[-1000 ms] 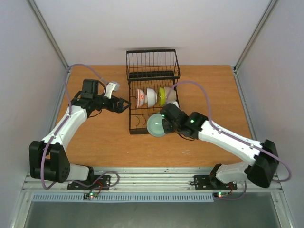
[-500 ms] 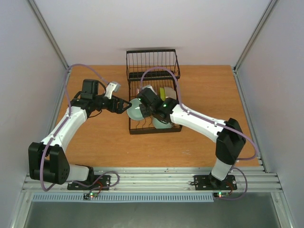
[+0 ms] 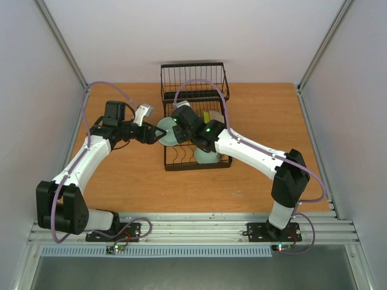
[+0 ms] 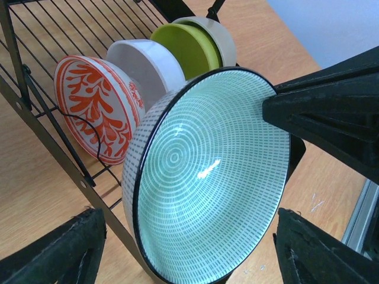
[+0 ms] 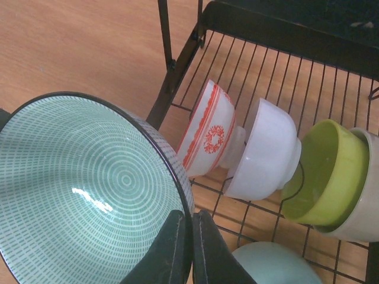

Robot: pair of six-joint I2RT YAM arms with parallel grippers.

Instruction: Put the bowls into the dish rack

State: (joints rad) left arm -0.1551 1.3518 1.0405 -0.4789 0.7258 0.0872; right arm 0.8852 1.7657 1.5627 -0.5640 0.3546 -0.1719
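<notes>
The right hand (image 5: pixel 190 236) pinches the rim of the green bowl (image 4: pixel 207 177) at frame centre. The left hand (image 4: pixel 186 236) gapes wide around it. Best to close left squarely on the rim before right releases.

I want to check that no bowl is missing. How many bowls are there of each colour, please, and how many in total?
Pale green bowls: 2
White bowl with red-orange pattern: 1
Plain white bowl: 1
Yellow-green bowl: 1
Off-white bowl behind the yellow-green one: 1
Total: 6
</notes>
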